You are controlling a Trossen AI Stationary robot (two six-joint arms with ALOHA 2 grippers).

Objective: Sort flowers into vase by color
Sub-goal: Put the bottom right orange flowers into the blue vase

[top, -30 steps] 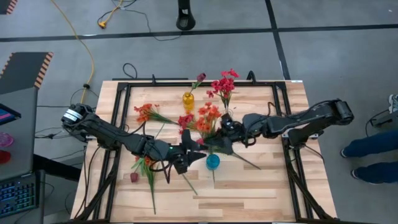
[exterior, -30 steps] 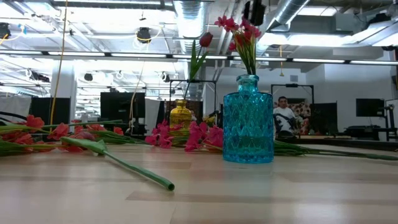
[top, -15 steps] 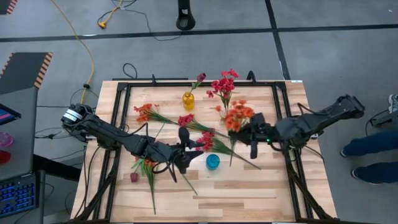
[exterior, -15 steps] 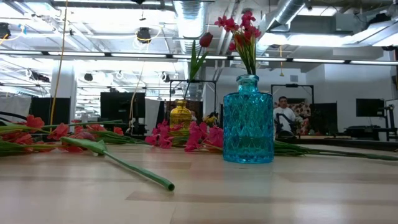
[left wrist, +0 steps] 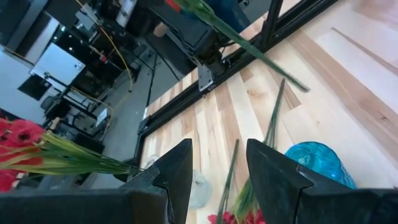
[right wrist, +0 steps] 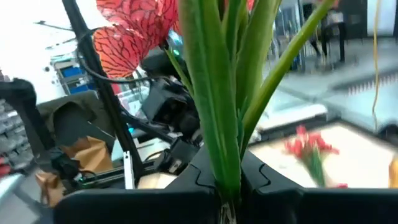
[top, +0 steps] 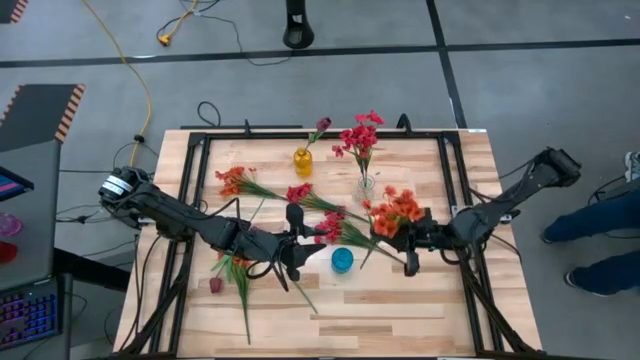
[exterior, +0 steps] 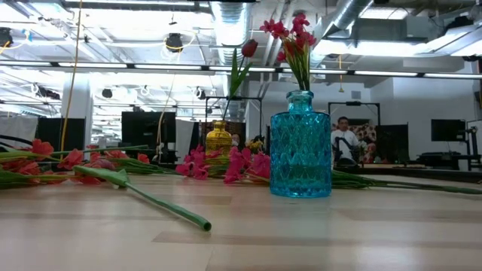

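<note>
My right gripper [top: 410,240] is right of the table's centre, shut on an orange-red spray [top: 395,211] whose stem [top: 366,256] slants toward the blue vase [top: 342,260]. My left gripper [top: 305,238] is open just left of that vase, near a crimson spray [top: 330,228] lying flat. The yellow vase [top: 302,161] holds a maroon bud, and the clear vase [top: 366,186] holds crimson blooms [top: 360,135]. More sprays lie flat on the wood: orange-red [top: 234,181], crimson [top: 298,192], orange-red [top: 237,266] and a maroon bud [top: 215,285]. My right gripper pinches the orange-red spray's bundled green stems [right wrist: 225,177] between its two fingers, below the blooms [right wrist: 127,40]. The fingers come level from the table's right and lie across the stems. The spray is tilted and lifted clear, its free stem end [left wrist: 303,88] in the air.
A loose green stem [exterior: 154,200] lies on the near wood, with the blue vase [exterior: 300,147] and the yellow vase [exterior: 218,138] beyond it. A black frame [top: 455,180] rims the tabletop. A person's legs [top: 590,240] show at the right edge.
My right gripper has carried the orange-red spray from the table's centre toward the right edge, then toward the near edge. The spray came up off the cluster of flowers and now stands right of the clear vase.
</note>
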